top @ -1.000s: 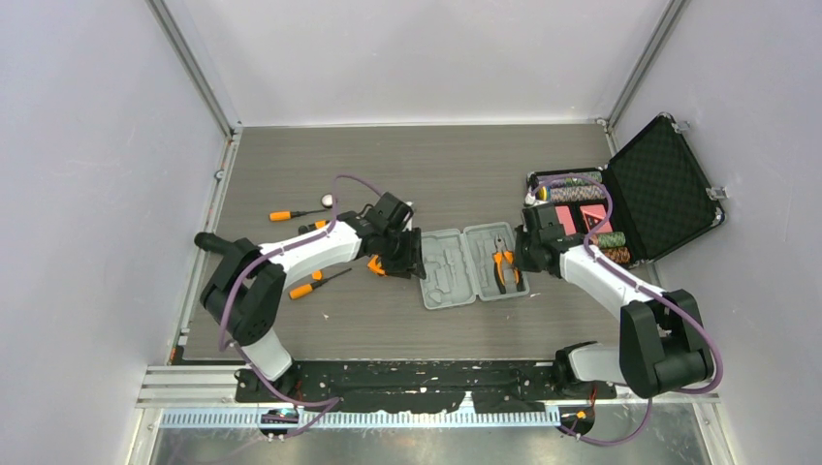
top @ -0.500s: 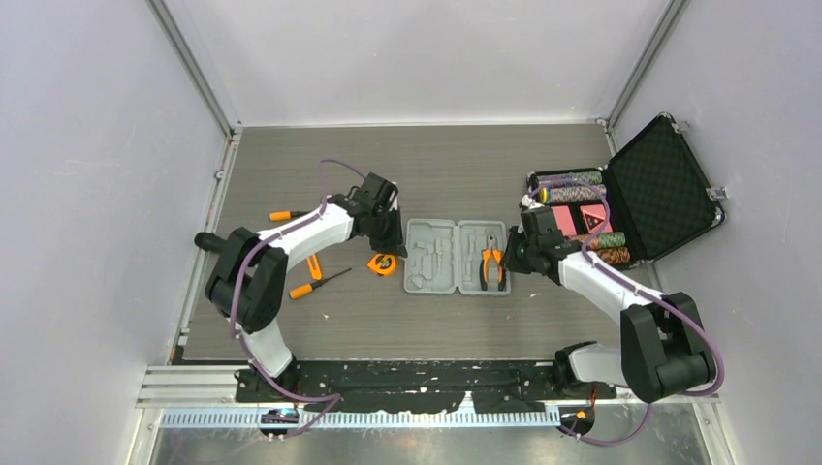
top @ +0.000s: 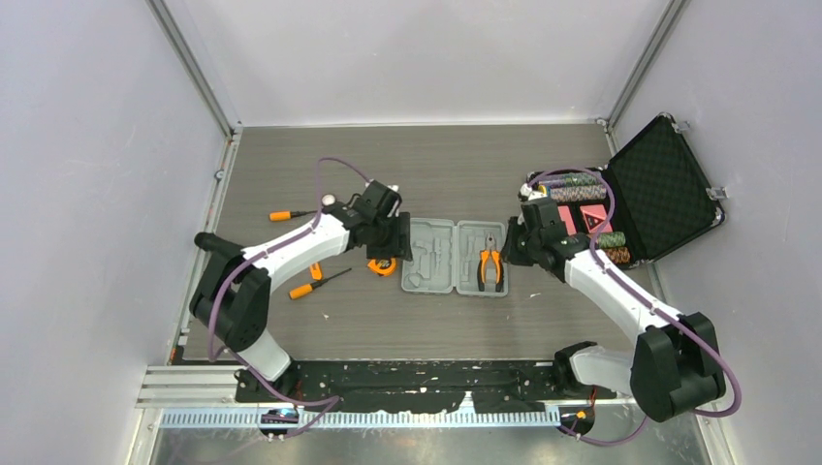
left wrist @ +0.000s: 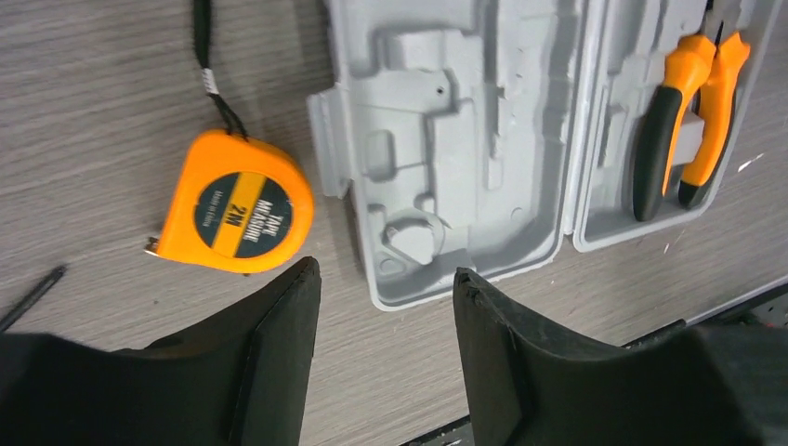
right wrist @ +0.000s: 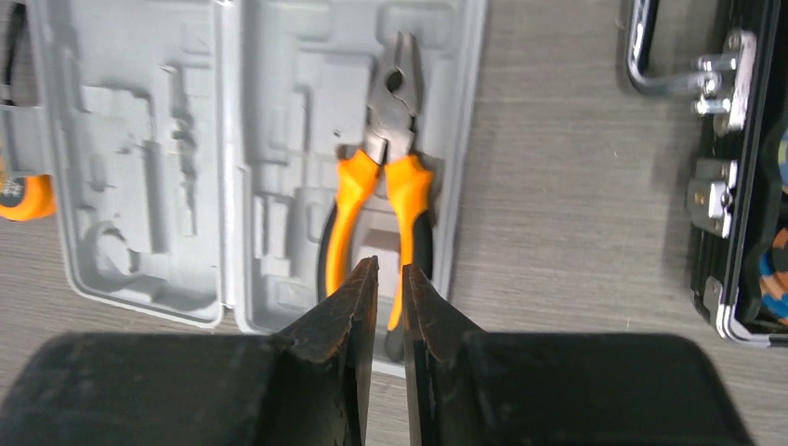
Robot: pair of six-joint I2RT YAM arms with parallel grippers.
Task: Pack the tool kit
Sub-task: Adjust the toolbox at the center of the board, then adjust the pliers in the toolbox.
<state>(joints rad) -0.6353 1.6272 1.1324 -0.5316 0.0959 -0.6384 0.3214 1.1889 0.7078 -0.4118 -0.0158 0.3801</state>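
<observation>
Left gripper (left wrist: 386, 271), jaws apart and empty, hovers just beside the tape measure (left wrist: 237, 209), which lies on the table (top: 543, 165) at the left edge of the tool kit case (left wrist: 446, 139). A second ago the case sits skewed; now it lies square to me. Right gripper (right wrist: 390, 267), fingers nearly together on nothing, hangs over the pliers (right wrist: 388, 149) seated in the case's right half. I judge the tape measure, and the screwdrivers (top: 305, 288) well left of the case, remain unpacked.

Pliers (top: 491, 266) in case (top: 429, 258), tape measure (top: 382, 265) left.
</observation>
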